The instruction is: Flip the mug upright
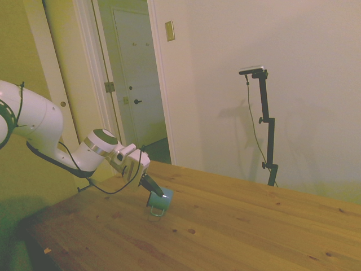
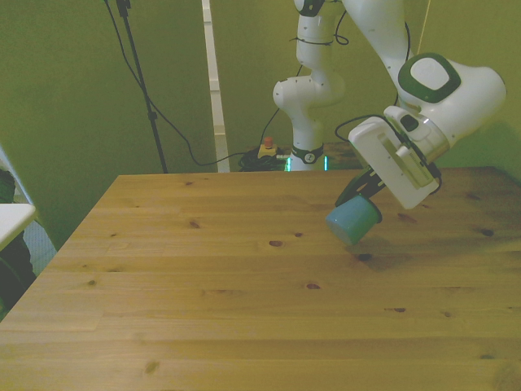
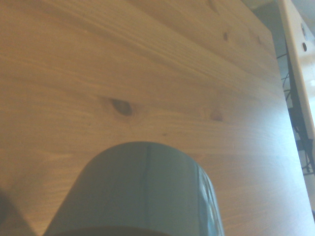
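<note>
The mug (image 1: pixel 159 199) sits just left of centre in the side view, tilted, held at its upper end by the claw (image 1: pixel 151 187), whose dark fingers are clamped on it; its loop handle hangs below, close above the table (image 1: pixel 237 226), though whether it touches the wood I cannot tell; in the front view the mug (image 2: pixel 353 220) lies right of centre, tipped with its flat base toward the lower left of the frame, under the claw (image 2: pixel 364 192); its shadow falls on the table (image 2: pixel 203 285) just beside it; the wrist view shows the mug's curved teal wall (image 3: pixel 142 191) at the bottom of the frame, over knotted planks (image 3: pixel 123 73).
</note>
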{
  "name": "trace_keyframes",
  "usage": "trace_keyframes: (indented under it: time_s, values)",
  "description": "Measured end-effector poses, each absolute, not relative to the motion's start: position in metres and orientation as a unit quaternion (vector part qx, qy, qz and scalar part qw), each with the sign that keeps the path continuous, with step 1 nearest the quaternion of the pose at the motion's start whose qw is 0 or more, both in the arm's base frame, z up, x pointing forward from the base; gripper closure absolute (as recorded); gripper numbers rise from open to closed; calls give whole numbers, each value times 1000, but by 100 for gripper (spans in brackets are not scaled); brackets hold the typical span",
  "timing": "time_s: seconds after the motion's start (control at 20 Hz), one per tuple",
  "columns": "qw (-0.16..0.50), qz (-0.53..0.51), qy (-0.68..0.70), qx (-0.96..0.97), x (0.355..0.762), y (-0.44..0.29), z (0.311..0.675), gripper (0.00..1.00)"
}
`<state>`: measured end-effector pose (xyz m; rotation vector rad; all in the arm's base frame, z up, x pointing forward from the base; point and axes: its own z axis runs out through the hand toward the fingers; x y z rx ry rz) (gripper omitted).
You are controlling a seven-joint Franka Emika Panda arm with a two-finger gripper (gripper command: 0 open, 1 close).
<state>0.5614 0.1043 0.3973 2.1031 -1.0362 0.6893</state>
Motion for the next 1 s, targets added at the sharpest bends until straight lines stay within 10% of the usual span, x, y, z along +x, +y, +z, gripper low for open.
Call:
trace_keyframes:
  time_s: [0.4,1.0]
  values:
    - [165,250,-444,844,562,70,445,100]
    - [-37,99,-413,905,570,11,424,100]
